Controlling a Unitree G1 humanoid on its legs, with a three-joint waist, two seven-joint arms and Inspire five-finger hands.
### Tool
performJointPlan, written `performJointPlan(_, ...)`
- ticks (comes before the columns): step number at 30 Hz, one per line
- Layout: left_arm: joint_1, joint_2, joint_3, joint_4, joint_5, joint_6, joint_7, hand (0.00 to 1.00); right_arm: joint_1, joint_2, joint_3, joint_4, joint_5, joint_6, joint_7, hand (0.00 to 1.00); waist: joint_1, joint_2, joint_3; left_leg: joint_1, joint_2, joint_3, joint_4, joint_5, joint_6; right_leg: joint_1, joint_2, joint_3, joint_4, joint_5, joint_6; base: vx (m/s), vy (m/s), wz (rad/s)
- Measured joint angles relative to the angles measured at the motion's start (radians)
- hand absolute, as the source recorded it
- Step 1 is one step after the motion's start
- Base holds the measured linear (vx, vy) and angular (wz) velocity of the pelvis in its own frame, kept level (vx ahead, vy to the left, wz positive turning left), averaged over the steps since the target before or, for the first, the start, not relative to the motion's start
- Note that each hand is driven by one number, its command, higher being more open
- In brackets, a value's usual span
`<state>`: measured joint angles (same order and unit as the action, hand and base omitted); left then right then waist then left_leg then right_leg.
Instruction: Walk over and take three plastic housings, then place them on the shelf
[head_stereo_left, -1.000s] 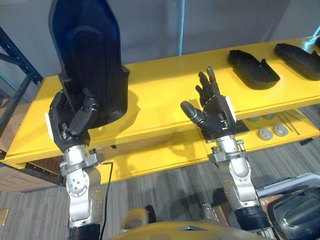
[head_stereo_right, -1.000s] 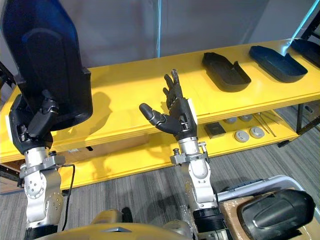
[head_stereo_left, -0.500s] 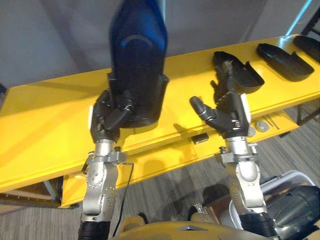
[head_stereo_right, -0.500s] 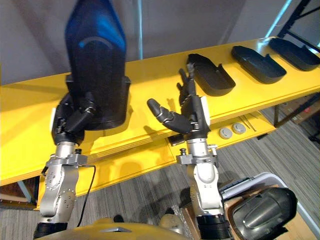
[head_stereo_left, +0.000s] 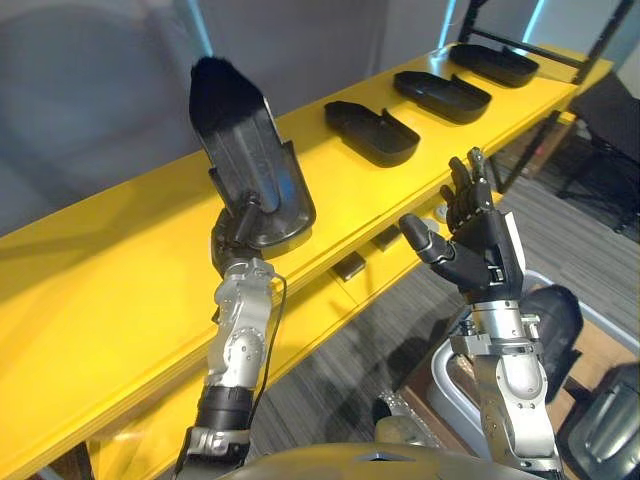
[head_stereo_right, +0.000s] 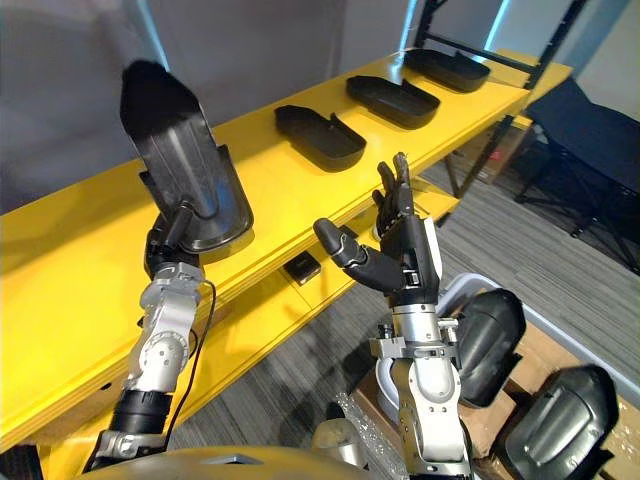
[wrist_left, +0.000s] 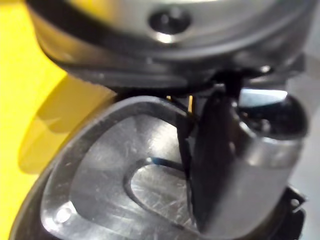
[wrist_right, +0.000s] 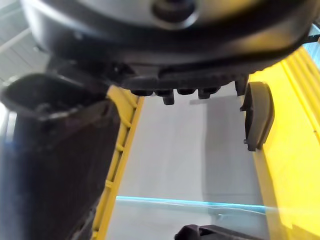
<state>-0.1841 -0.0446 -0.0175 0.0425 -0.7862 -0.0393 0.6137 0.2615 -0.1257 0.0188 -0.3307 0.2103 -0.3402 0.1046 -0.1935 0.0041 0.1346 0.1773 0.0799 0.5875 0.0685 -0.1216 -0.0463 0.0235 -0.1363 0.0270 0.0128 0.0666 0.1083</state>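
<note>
Housings (head_stereo_left: 370, 132): three on shelf (head_stereo_left: 100, 290), one aloft

A small dark block (head_stereo_right: 301, 267) lies on the lower level of the shelf (head_stereo_right: 80, 270), below the top level's front edge. Grey carpet (head_stereo_right: 290, 360) covers the floor.

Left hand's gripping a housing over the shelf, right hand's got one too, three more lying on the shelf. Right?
Not quite. The right hand is open and holds nothing, as the left eye view shows. The rest stands: the left hand grips a housing over the shelf, and three more housings lie on it.
</note>
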Motion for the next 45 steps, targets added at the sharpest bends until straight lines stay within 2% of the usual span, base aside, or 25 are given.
performJointPlan(7, -0.213, 0.005, 0.075, 0.205, -0.051, -0.014, 0.120, 0.00, 0.030, 0.007, 0.076, 0.000, 0.001, 0.001, 0.068, 1.00, -0.035, 0.001, -0.004, 0.041, -0.003, 0.062, -0.043, 0.004, -0.009, -0.003, 0.016, 0.055, 0.001, 0.003, 0.001, -0.02, -0.015, -0.23)
performJointPlan(11, -0.262, 0.013, 0.094, 0.253, -0.072, -0.065, 0.165, 0.00, 0.036, 0.007, 0.112, 0.000, 0.003, 0.013, 0.086, 1.00, -0.055, 0.005, -0.008, 0.042, -0.004, 0.070, -0.064, 0.011, -0.016, -0.014, 0.023, 0.062, 0.000, 0.003, 0.001, -0.01, -0.040, -0.07)
performJointPlan(18, -0.336, 0.029, 0.115, 0.352, -0.071, -0.137, 0.273, 0.00, 0.042, 0.004, 0.141, 0.000, 0.003, 0.042, 0.083, 1.00, -0.062, 0.016, -0.018, 0.045, -0.002, 0.076, -0.092, 0.033, -0.022, -0.023, 0.036, 0.067, -0.001, 0.004, 0.003, -0.01, -0.049, -0.02)
performJointPlan(19, -0.339, 0.032, 0.115, 0.363, -0.069, -0.139, 0.283, 1.00, 0.044, 0.003, 0.141, 0.000, 0.004, 0.042, 0.082, 1.00, -0.062, 0.019, -0.020, 0.044, -0.002, 0.073, -0.095, 0.036, -0.022, -0.023, 0.036, 0.065, -0.002, 0.004, 0.003, -0.03, -0.048, 0.05)
performJointPlan(24, -0.360, 0.055, 0.112, 0.421, -0.069, -0.145, 0.297, 1.00, 0.049, 0.002, 0.142, 0.000, 0.003, 0.042, 0.079, 1.00, -0.059, 0.023, -0.022, 0.043, -0.004, 0.059, -0.115, 0.052, -0.019, -0.020, 0.037, 0.058, -0.008, 0.009, 0.010, -0.06, -0.046, 0.08)
performJointPlan(29, -0.359, 0.061, 0.095, 0.442, -0.077, -0.119, 0.220, 1.00, 0.048, 0.001, 0.147, 0.000, 0.003, 0.042, 0.052, 1.00, -0.059, 0.023, -0.022, 0.042, -0.012, 0.039, -0.157, 0.085, -0.011, -0.018, 0.035, 0.040, -0.026, 0.013, 0.020, -0.08, -0.044, 0.12)
performJointPlan(31, -0.358, 0.061, 0.086, 0.451, -0.080, -0.111, 0.200, 1.00, 0.048, 0.001, 0.147, 0.000, 0.003, 0.042, 0.039, 1.00, -0.056, 0.021, -0.021, 0.042, -0.012, 0.035, -0.157, 0.092, -0.018, -0.014, 0.035, 0.037, -0.029, 0.014, 0.020, -0.05, -0.030, 0.06)
performJointPlan(40, -0.344, 0.071, 0.052, 0.459, -0.117, -0.106, 0.149, 1.00, 0.047, 0.003, 0.148, -0.001, 0.003, 0.042, 0.033, 1.00, -0.053, 0.016, -0.018, 0.044, -0.014, 0.033, -0.157, 0.094, -0.016, -0.011, 0.033, 0.037, -0.029, 0.014, 0.020, -0.02, -0.013, 0.01)
performJointPlan(45, -0.336, 0.082, 0.032, 0.459, -0.079, -0.087, 0.135, 1.00, 0.044, 0.003, 0.148, 0.000, 0.006, 0.042, 0.037, 1.00, -0.053, 0.014, -0.017, 0.045, -0.014, 0.031, -0.157, 0.094, -0.016, -0.009, 0.033, 0.035, -0.031, 0.014, 0.021, -0.03, -0.021, 0.01)
